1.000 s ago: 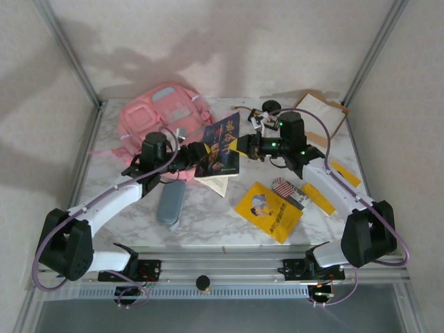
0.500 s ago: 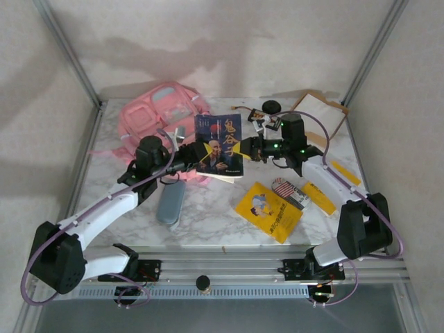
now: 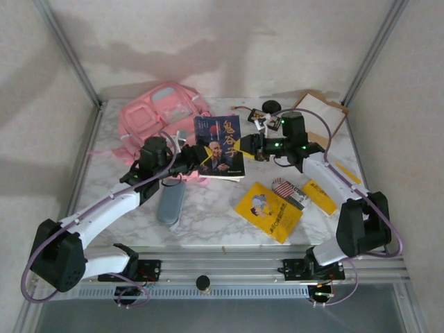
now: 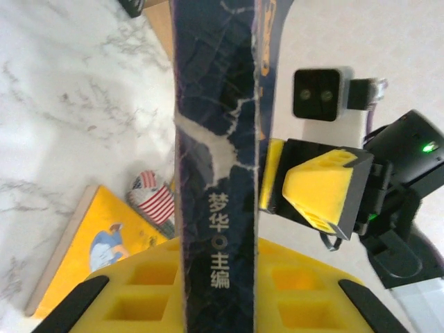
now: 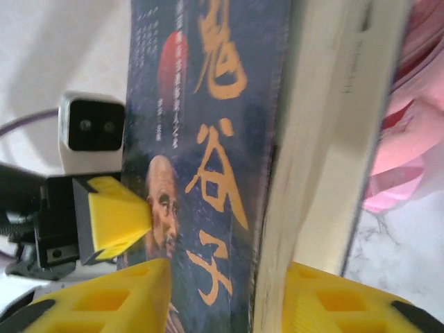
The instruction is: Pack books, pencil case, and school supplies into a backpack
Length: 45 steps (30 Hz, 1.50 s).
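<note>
A dark blue book (image 3: 220,146) with a man's portrait hangs above the table's middle, between both grippers. My left gripper (image 3: 196,154) is shut on its left edge; the spine (image 4: 218,139) sits tight between the yellow pads (image 4: 139,291). My right gripper (image 3: 248,146) stands open around the right edge, and the book (image 5: 208,139) lies slack and tilted between its fingers (image 5: 333,298). The pink backpack (image 3: 156,114) lies at the back left, just behind the book. The grey-blue pencil case (image 3: 171,201) lies in front of the left arm. A flag-striped pack (image 3: 283,187) rests beside a yellow book (image 3: 268,211).
A cardboard tray (image 3: 320,114) sits at the back right with a black round object (image 3: 270,106) and small clutter next to it. Another yellow book (image 3: 318,196) lies under the right forearm. The marble table (image 3: 208,222) is bare in front of the pencil case.
The book has swung from a tilt to face up. My left gripper has closed on it, and my right gripper's jaws have come apart.
</note>
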Each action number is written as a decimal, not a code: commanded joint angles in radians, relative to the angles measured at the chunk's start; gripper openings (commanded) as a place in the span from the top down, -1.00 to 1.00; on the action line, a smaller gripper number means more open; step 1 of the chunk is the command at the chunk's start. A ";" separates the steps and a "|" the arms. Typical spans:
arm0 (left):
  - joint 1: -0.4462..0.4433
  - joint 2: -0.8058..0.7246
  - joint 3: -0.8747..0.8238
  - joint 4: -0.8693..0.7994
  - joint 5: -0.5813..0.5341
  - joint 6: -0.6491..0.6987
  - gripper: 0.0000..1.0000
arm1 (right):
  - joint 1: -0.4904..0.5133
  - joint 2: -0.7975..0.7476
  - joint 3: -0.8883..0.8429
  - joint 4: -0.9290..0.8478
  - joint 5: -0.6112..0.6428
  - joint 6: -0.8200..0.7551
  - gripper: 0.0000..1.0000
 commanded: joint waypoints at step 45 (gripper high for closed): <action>-0.312 0.115 0.192 0.237 -0.717 -0.117 0.73 | 0.209 -0.306 -0.327 0.787 0.733 0.657 1.00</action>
